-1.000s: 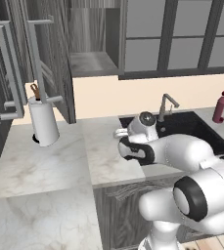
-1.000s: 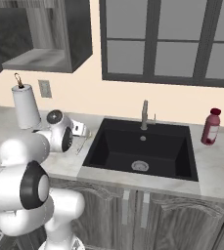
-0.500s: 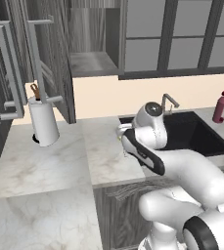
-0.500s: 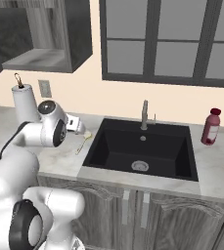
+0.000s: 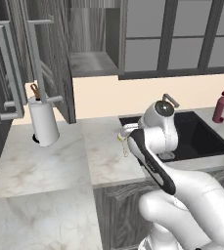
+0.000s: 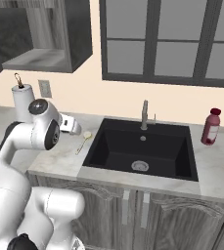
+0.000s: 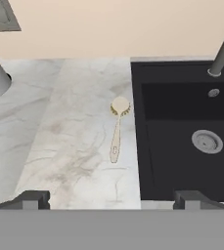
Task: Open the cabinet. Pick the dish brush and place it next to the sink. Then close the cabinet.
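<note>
The dish brush (image 7: 116, 129) lies flat on the marble counter just left of the sink (image 7: 182, 127), round head toward the wall. It also shows as a small cream brush (image 6: 84, 140) beside the black basin (image 6: 143, 146). My gripper (image 7: 112, 200) hovers above it, open wide, with nothing between the fingertips (image 7: 33, 199). From the right base view the gripper (image 6: 74, 127) hangs above the counter, left of the brush. The cabinet (image 5: 91, 53) stands open, its dark door (image 5: 52, 63) swung out to the left with its silver handle (image 5: 35, 58).
A paper towel roll (image 5: 44, 124) stands on the counter under the open door. The silver faucet (image 6: 145, 114) rises behind the basin. A red bottle (image 6: 211, 127) stands right of the sink. A glass-paned window sits above the sink.
The arm has risen from low over the counter and the hand sits higher. The brush has stayed lying on the counter beside the sink.
</note>
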